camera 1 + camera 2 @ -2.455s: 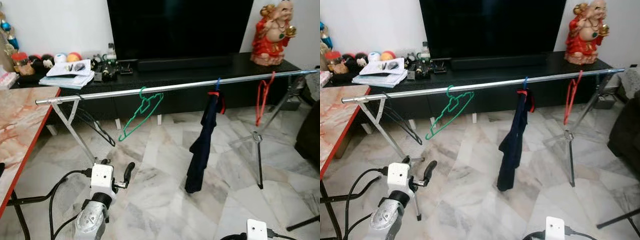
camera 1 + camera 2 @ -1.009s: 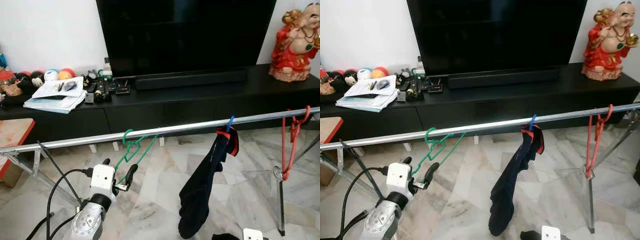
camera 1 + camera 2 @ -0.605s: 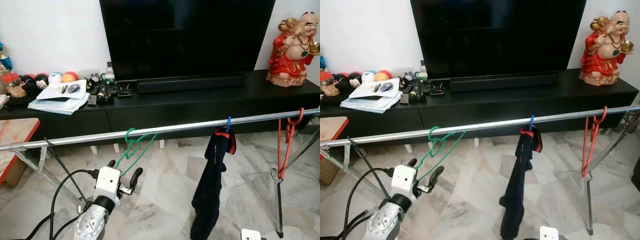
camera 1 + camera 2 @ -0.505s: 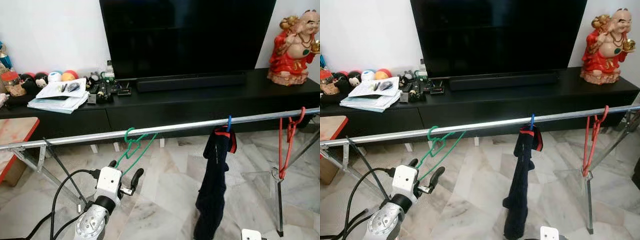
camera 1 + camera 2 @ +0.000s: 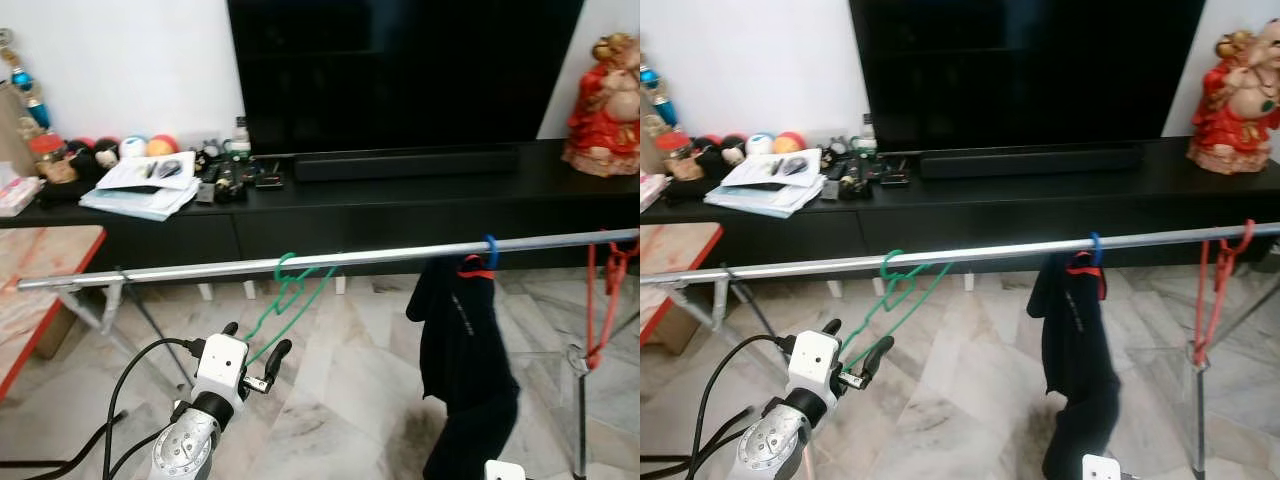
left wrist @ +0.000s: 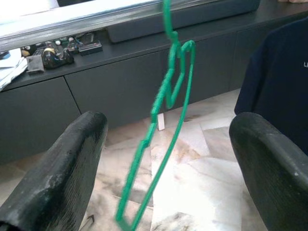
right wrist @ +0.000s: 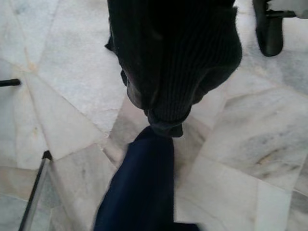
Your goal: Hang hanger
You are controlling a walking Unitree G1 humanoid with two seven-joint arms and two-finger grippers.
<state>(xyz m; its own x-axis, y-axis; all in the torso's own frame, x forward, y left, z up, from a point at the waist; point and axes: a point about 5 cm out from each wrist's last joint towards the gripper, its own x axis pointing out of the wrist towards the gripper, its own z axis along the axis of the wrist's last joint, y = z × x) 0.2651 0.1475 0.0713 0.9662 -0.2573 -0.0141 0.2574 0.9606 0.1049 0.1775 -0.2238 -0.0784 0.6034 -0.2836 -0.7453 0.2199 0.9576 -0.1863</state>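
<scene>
Left end effector (image 6: 166, 159) gapes near thin green hanger (image 6: 161, 110) hooked on rail (image 5: 300, 263).

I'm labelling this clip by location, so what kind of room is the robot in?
Most likely a home living room: a big television stands on a long black cabinet, the floor is marble tile, and a metal clothes rail holds a green hanger.

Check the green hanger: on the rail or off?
On. The green hanger hooks over the metal rail and hangs free; the open left claw holds nothing.
</scene>
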